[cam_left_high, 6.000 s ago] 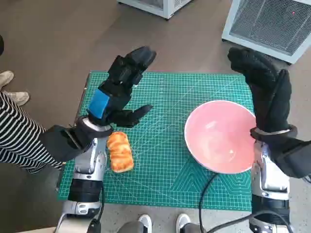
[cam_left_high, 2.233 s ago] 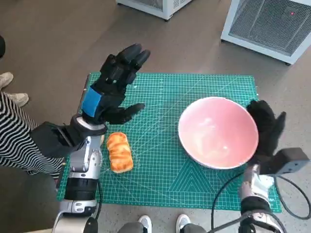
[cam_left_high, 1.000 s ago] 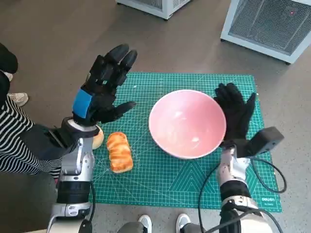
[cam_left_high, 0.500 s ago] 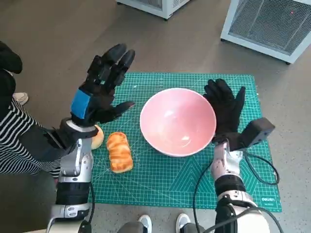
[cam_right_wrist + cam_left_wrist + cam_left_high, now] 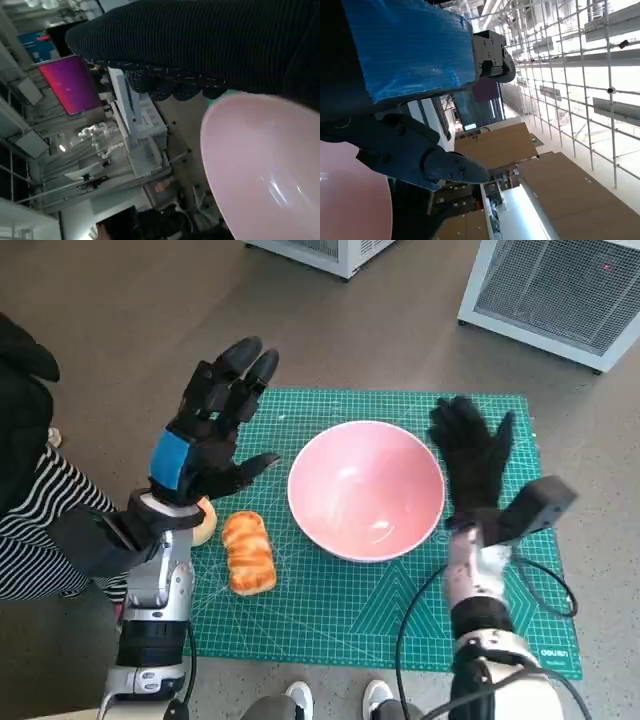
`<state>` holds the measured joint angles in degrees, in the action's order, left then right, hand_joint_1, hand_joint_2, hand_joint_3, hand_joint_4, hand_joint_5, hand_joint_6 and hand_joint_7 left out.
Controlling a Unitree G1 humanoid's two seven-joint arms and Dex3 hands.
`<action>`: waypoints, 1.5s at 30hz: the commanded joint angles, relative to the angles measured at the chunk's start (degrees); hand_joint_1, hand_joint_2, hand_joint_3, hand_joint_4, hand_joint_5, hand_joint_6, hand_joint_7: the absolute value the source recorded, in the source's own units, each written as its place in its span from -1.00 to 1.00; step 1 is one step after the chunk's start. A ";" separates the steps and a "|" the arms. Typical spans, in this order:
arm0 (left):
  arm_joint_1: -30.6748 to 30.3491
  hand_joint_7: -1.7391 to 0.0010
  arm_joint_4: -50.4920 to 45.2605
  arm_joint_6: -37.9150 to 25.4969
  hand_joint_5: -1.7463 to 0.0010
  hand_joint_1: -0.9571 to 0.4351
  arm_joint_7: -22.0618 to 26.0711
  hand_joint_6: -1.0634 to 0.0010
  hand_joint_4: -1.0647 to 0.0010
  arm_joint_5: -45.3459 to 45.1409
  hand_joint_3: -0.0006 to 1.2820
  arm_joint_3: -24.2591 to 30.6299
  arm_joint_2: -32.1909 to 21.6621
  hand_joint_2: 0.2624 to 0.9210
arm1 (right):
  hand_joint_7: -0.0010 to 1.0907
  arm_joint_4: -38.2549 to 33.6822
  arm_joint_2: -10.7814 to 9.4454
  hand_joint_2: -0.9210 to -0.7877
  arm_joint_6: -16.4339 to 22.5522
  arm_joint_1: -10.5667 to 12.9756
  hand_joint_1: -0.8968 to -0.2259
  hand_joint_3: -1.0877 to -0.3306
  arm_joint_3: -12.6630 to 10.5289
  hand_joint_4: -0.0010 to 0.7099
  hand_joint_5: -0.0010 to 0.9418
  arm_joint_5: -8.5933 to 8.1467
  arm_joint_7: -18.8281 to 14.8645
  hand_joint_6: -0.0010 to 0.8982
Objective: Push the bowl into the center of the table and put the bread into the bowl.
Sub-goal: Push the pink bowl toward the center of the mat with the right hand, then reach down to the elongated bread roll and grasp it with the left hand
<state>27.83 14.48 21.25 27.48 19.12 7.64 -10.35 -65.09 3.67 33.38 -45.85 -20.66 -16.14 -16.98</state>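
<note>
- Pink bowl (image 5: 366,490) sits upright near the middle of the green mat (image 5: 300,610) on the counter, its mouth facing up and nothing inside it.
- Beside the bowl's right side stands the right hand (image 5: 473,462), with fingers spread and holding nothing; whether it touches the rim I cannot tell from the head view.
- Raised above the mat's left part, the left hand (image 5: 205,435) has its fingers wide apart and is empty too.
- Golden bread (image 5: 247,551) lies on the mat just beside the bowl, apart from it, below the left hand. Its long axis runs roughly from the near edge of the counter toward the far edge, tilted a little.
- A small round pale thing (image 5: 204,521), partly hidden by the left wrist, lies close to the bread; I cannot tell what it is.
- Risk, as I judge it: the left hand coming down could knock that round thing or roll the bread sideways, since a loaf turns easily across its long axis.
- Another risk: a grip taken across the ends rather than the sides may slip, and a careless drop could nudge the bowl off centre.
</note>
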 commanded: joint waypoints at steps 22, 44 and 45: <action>2.53 0.38 -1.63 -0.71 0.95 -0.22 0.65 1.00 0.70 0.41 -0.79 0.21 -0.44 1.00 | -0.11 46.51 5.45 -1.00 -1.89 14.77 -0.44 0.08 11.12 -0.60 -0.94 1.84 -3.29 -0.77; 14.58 0.54 3.65 -0.68 0.99 0.15 38.50 0.52 0.52 -5.43 -1.00 -4.86 -34.12 0.61 | -0.09 53.74 7.38 -1.00 -7.31 16.97 -0.42 0.11 10.66 -0.53 -0.96 0.23 -3.57 -0.74; 14.48 0.55 3.35 -0.18 0.99 0.16 38.74 0.50 0.52 -6.07 -1.00 -5.14 -34.47 0.61 | -0.09 53.78 7.31 -1.00 -7.48 16.99 -0.42 0.11 10.68 -0.53 -0.96 0.26 -3.42 -0.74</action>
<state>40.99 19.02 20.95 64.55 14.52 3.60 -42.73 -10.47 10.97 27.11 -30.27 -9.90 -16.41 -21.15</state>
